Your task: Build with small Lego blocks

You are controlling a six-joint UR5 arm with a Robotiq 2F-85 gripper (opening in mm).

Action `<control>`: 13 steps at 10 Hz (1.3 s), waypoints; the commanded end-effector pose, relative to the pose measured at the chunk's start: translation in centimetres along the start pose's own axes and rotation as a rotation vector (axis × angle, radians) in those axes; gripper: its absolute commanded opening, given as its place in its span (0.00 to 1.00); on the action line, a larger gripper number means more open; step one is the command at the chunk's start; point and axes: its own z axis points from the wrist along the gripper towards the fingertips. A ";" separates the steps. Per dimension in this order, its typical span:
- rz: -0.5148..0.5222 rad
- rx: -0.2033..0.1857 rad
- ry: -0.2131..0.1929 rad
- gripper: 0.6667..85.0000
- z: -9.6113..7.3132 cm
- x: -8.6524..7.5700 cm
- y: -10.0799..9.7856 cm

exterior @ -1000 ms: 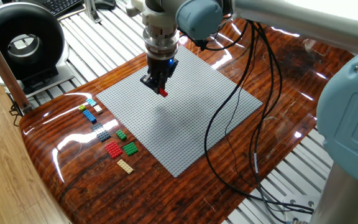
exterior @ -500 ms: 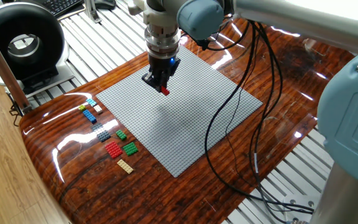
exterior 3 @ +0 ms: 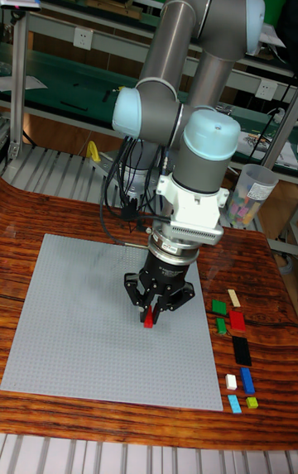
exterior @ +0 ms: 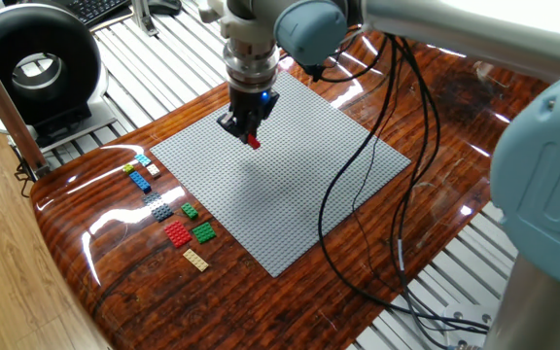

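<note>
Hand (exterior: 247,129) grips red brick (exterior: 254,143) above baseplate (exterior: 290,204), inside edges.

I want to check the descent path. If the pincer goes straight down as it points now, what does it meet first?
The pincer, shut on a red Lego brick, points down at the grey baseplate; the brick would probably meet bare studs first.

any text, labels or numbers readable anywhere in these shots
None can be read.
Keyboard at the top edge of the fixed view: keys too small and blurred to read.
Robot arm, grey baseplate, red brick in the claw: no visible markings.
</note>
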 end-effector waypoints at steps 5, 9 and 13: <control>-0.035 -0.001 0.028 0.01 0.4 -0.1 0.7; -0.080 -0.031 0.051 0.01 0.4 0.5 1.4; -0.087 -0.034 0.043 0.01 0.4 0.3 1.5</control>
